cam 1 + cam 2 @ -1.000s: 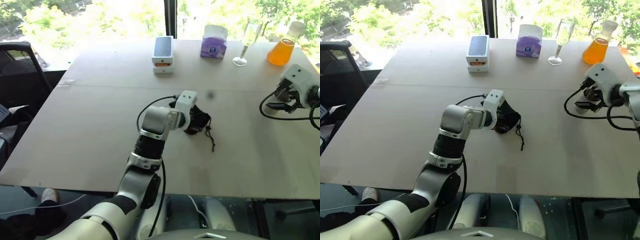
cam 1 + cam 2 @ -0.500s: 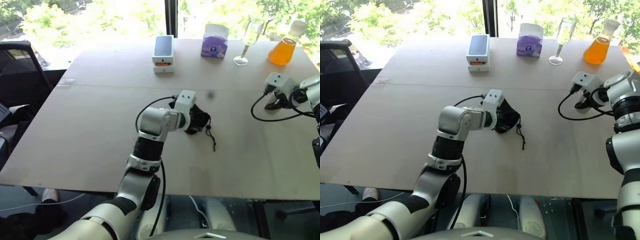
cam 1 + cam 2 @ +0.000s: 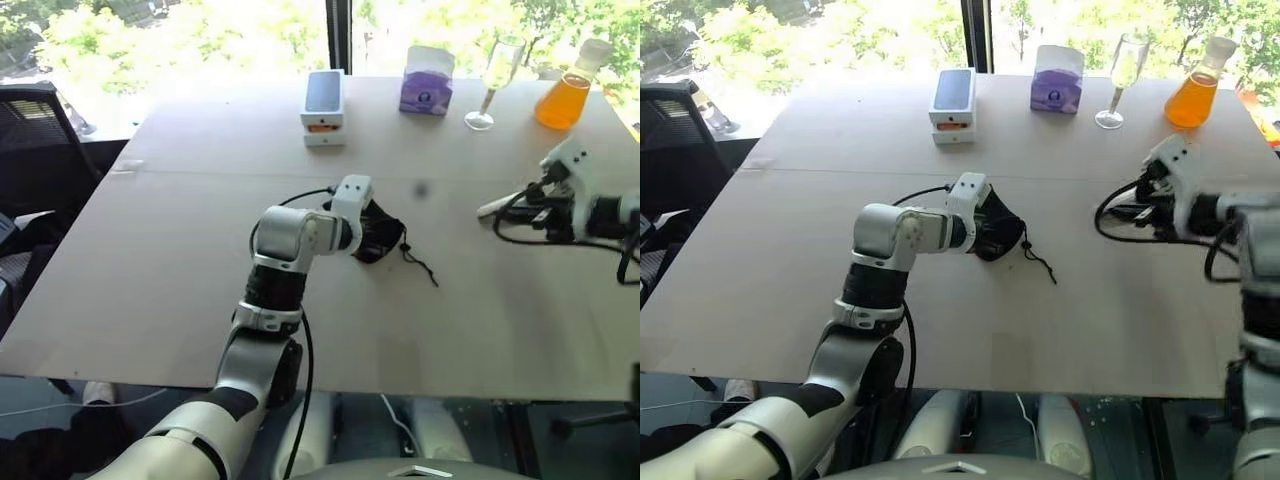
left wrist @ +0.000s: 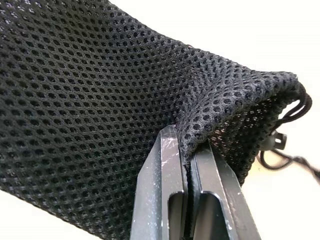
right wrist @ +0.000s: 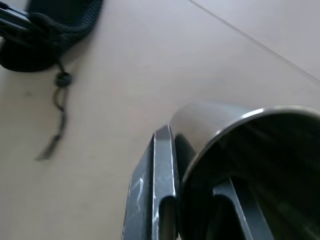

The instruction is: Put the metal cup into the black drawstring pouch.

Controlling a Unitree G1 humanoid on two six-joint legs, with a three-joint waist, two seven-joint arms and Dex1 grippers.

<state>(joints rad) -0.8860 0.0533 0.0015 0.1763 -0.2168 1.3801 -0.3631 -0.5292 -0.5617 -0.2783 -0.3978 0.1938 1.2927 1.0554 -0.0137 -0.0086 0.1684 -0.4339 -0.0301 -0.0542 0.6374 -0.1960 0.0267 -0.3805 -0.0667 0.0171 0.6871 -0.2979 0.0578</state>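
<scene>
Sunlit windows with green foliage are running behind a pale beige table (image 3: 180,260), which is made of two panels meeting at a seam across its width. Along the far edge are standing a white phone box (image 3: 324,108), a purple tissue box (image 3: 427,82), a clear stemmed wine glass (image 3: 489,84) and an orange-filled flask (image 3: 566,88). A black office chair (image 3: 40,150) is sitting off the table's left side.

Near the table's middle, the black drawstring pouch (image 3: 381,231) is lying on the surface, its thin cord (image 3: 420,267) trailing toward the near right and ending in a knot. The left gripper (image 4: 186,150) is pinching a fold of the pouch's mesh fabric near the gathered mouth; its two black fingers (image 4: 161,185) are pressed together on the cloth with almost no gap showing. The left arm is reaching in from the near left, wrist angled downward toward the pouch.

Over the right side of the table, well apart from the pouch, the right gripper (image 5: 192,165) is clamping the wall of the metal cup (image 5: 250,150): one finger is lying outside the wall, the other is sitting inside the open mouth. In the head views the metal cup is appearing tilted on its side, base pointing toward the pouch, above the tabletop. Whether it is touching the table cannot be told.
</scene>
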